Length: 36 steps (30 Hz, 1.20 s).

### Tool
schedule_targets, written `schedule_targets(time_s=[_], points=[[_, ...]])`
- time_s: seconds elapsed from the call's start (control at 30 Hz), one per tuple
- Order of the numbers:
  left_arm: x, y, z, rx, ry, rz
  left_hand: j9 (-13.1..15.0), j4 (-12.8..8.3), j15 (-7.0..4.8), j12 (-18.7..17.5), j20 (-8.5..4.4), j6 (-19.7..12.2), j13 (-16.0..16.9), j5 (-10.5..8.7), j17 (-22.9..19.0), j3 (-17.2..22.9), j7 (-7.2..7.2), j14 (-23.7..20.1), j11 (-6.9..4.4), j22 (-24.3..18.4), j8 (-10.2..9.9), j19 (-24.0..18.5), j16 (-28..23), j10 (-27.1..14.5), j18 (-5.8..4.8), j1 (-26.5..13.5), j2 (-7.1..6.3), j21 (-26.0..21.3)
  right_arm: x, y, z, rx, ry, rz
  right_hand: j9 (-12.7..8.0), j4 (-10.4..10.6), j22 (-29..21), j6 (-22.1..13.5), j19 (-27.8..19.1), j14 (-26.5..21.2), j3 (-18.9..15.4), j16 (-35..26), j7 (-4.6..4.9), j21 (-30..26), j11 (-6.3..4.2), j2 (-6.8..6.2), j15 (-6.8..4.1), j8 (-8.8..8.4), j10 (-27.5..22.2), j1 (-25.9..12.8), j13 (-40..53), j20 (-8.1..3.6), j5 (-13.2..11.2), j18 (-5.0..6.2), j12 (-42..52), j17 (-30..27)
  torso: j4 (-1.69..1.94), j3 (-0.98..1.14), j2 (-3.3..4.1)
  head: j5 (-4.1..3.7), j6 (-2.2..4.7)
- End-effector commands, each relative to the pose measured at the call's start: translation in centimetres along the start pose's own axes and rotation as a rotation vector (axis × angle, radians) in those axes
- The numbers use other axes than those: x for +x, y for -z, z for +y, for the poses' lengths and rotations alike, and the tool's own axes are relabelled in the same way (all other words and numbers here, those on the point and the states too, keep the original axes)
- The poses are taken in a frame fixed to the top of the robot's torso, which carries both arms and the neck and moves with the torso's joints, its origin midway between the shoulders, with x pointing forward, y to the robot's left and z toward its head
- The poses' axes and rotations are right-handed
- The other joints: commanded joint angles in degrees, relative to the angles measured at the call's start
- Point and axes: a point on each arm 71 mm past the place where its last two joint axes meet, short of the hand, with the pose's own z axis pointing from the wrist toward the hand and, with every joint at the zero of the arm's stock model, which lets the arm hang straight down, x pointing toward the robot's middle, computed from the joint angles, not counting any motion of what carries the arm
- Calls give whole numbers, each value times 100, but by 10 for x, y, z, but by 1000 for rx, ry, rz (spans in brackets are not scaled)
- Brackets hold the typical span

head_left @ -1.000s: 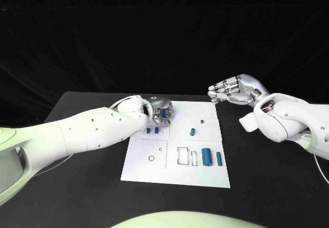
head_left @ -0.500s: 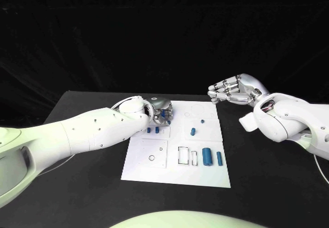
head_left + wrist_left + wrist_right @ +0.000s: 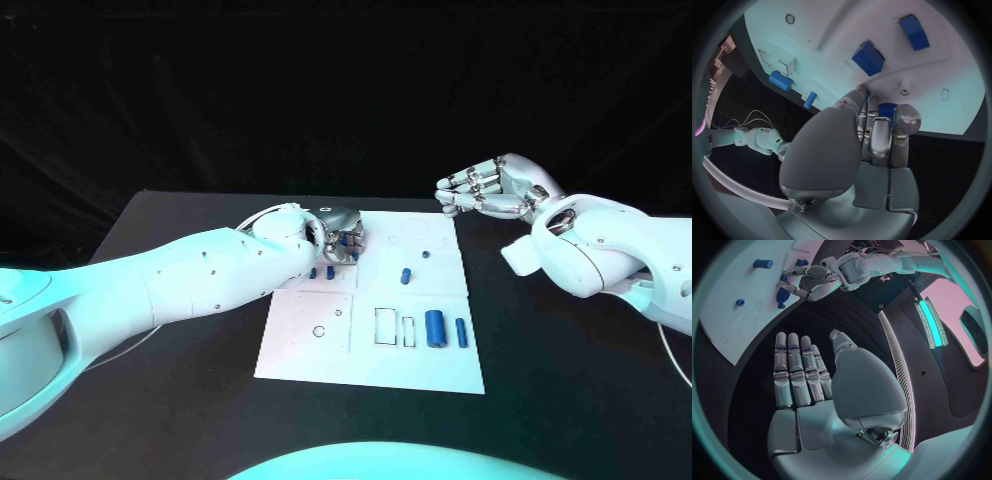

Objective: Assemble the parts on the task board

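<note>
The white task board point(image 3: 433, 372) lies mid-table. My left hand point(image 3: 342, 236) hovers over its far left corner with the fingers curled in. In the left wrist view the left hand point(image 3: 873, 140) pinches a small blue part point(image 3: 887, 106) at the fingertips. Two blue blocks point(image 3: 320, 272) lie just below that hand and show close up as blue blocks point(image 3: 869, 57). A blue peg point(image 3: 405, 276), a tiny blue piece point(image 3: 426, 256) and two blue cylinders point(image 3: 434, 327) rest further right. My right hand point(image 3: 488, 190) hangs off the board's far right corner, fingers partly curled, holding nothing.
Outlined slots and round holes point(image 3: 387, 327) mark the board. Black table point(image 3: 173, 330) surrounds the board on all sides. The right wrist view shows the right hand point(image 3: 804, 375) above black table, with the board's corner point(image 3: 729, 330) and the left hand point(image 3: 814, 282) beyond it.
The left hand has turned slightly over the board's far left corner. The right hand has stayed where it was.
</note>
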Motion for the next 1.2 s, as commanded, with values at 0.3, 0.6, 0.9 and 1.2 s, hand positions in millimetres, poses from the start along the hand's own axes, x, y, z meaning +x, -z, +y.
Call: schedule_targets(time_s=[0.3,0.6,0.9,1.2], points=[[5,-1,-1,6,3,37,21,-201,-80,-102,-50,355,8,26,67,385,-3,76,-89,245,-53,119,130,470,-91,143,182,230,2,0,1,-12,4,12,5,-23,-5,-46,16,-35,-3,-20,0,-38,-14,58,14,-4,-30,-18,1,36,17,-12,14,-10,0,-1,1,0,-5],[0,0,1,2,35,-12,12,-452,-91,-287,-78,517,8,38,78,836,8,107,-82,415,-161,167,176,684,-118,177,155,381,1,0,1,-12,5,9,5,-23,-5,-46,16,-35,-3,-20,0,-38,-14,58,14,-4,-30,-18,1,36,17,-12,14,-10,-1,0,-2,0,13],[-9,8,5,7,94,-59,-2,-570,-73,-522,-59,623,26,7,-29,1088,31,79,-83,432,-322,106,166,800,-109,-216,-27,408,0,0,0,-10,6,7,5,-23,-5,-46,16,-35,-3,-20,0,-38,-14,58,14,-4,-30,-18,1,36,17,-12,14,-10,11,-1,-9,9,56],[-29,24,16,-5,128,-79,2,-565,-76,-597,-55,669,43,-5,-81,1033,16,64,-90,433,-371,96,154,844,-108,-412,-93,405,-1,-1,-1,-7,7,4,5,-23,-5,-46,16,-35,-3,-20,0,-38,-14,58,14,-4,-30,-18,1,36,17,-12,14,-10,15,1,-14,39,64]])
